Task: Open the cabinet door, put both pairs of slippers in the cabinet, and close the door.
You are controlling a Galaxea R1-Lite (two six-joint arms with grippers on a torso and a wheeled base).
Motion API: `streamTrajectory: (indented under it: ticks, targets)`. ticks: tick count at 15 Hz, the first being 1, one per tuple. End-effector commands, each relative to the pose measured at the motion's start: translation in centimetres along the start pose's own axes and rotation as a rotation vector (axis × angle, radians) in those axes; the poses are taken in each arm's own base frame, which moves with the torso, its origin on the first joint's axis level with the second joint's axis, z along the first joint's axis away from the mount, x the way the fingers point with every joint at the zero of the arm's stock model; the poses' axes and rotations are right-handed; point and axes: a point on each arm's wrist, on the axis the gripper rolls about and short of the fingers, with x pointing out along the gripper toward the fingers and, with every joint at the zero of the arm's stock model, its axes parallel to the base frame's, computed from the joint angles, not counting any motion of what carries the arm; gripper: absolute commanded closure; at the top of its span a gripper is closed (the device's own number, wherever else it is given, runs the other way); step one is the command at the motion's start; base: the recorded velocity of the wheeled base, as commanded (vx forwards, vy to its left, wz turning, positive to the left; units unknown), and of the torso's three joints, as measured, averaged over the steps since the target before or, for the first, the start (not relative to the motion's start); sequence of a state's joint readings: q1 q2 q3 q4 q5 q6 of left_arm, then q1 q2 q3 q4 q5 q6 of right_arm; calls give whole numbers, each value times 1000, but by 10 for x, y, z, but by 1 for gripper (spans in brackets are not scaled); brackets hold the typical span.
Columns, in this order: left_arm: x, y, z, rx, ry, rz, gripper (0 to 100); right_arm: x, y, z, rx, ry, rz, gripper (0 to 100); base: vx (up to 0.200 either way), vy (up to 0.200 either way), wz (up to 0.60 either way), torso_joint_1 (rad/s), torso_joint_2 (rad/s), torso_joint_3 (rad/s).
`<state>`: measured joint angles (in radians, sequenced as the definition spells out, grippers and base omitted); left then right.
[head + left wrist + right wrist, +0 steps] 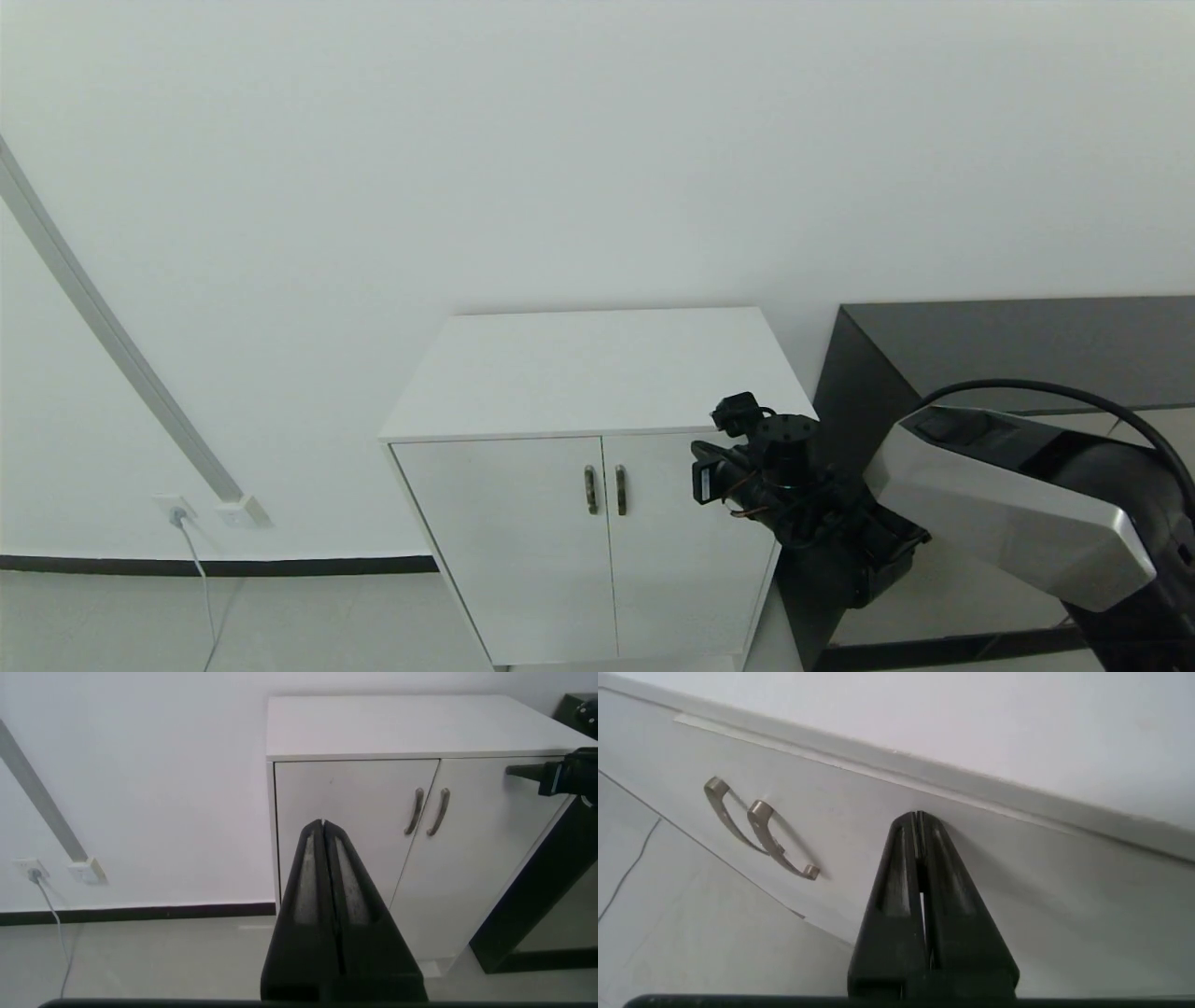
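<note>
The white cabinet [579, 373] stands against the wall with both doors shut. Its two metal handles [605, 490] sit side by side at the middle seam. My right gripper [702, 457] hangs shut and empty in front of the right door's upper outer corner. In the right wrist view its closed tips [918, 818] point at the door panel just under the top edge, beside the handles [757, 835]. My left gripper [322, 827] is shut with nothing in it, held back from the cabinet [374, 812] and facing the left door.
A black desk [1008, 341] stands close against the cabinet's right side. On the wall to the left are a slanted cable duct [103, 327] and a socket with a white cord [177, 511] running down to the floor. Pale floor lies before the cabinet.
</note>
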<state>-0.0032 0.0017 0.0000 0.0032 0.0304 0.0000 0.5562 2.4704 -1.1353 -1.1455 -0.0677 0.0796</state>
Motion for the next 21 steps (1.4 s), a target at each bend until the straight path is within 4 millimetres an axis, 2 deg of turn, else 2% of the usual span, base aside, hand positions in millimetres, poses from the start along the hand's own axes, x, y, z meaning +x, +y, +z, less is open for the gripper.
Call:
streamTrajectory:
  ticks: [1, 6, 9, 13, 17, 21]
  targets:
    - [0, 0, 0, 0, 0, 0, 100, 1, 0, 0, 1, -2, 0, 100, 0, 0, 0, 0, 0, 0]
    - [0, 0, 0, 0, 1, 0, 100, 1, -2, 1, 0, -3, -3, 100, 0, 0, 0, 0, 0, 0]
    - [0, 0, 0, 0, 1, 0, 100, -12, 1, 10, -3, -4, 4, 100, 0, 0, 0, 0, 0, 0]
    - [0, 0, 0, 0, 1, 0, 100, -52, 1, 30, -1, -25, 7, 100, 0, 0, 0, 0, 0, 0]
    - [0, 0, 0, -2, 0, 2, 100, -112, -9, 53, 0, -33, -83, 100, 0, 0, 0, 0, 0, 0]
    - [0, 0, 0, -3, 0, 3, 100, -171, -31, 78, 9, -74, -153, 100, 0, 0, 0, 0, 0, 0]
